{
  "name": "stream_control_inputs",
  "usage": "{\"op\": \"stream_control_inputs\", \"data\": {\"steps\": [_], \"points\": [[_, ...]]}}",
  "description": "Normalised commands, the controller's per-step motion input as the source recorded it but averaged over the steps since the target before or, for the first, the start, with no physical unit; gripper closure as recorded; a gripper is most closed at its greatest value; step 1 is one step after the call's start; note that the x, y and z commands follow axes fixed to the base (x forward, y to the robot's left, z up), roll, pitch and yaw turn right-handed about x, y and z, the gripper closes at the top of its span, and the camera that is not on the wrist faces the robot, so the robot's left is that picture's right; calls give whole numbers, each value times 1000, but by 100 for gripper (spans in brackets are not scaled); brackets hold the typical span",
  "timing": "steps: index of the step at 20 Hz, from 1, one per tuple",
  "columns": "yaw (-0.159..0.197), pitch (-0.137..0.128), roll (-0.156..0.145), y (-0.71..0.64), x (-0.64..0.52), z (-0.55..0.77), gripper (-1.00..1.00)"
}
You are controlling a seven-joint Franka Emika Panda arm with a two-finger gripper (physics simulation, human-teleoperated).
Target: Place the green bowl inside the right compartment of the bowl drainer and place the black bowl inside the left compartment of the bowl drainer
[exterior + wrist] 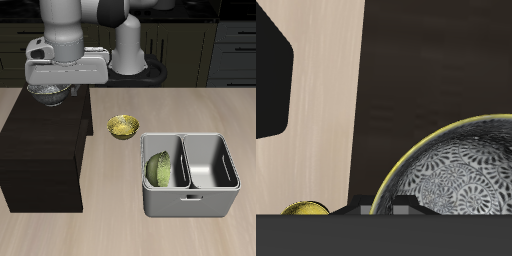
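Black bowl (456, 170) under tool (50, 97), on dark block (40, 150)

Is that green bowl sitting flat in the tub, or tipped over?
Tipped. The green bowl stands on its edge, leaning in one compartment of the bowl drainer; the other compartment looks empty.

The end effector (50, 95) hides only the top back part of the black bowl (47, 94) in the exterior view, and a finger of its jaws can be made out. The wrist view cuts off the black bowl (461, 170) and yellow bowl (304, 209) at its edges.
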Motion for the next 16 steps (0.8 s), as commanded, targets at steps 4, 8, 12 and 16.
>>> {"op": "stream_control_inputs", "data": {"steps": [4, 8, 12, 16], "points": [[-5, -47, 43, 428, -90, 383, 100], [-30, -38, 22, 385, -17, 306, 100], [-9, -25, 18, 329, 9, 183, 100], [6, -31, 72, 650, 27, 237, 100]]}}
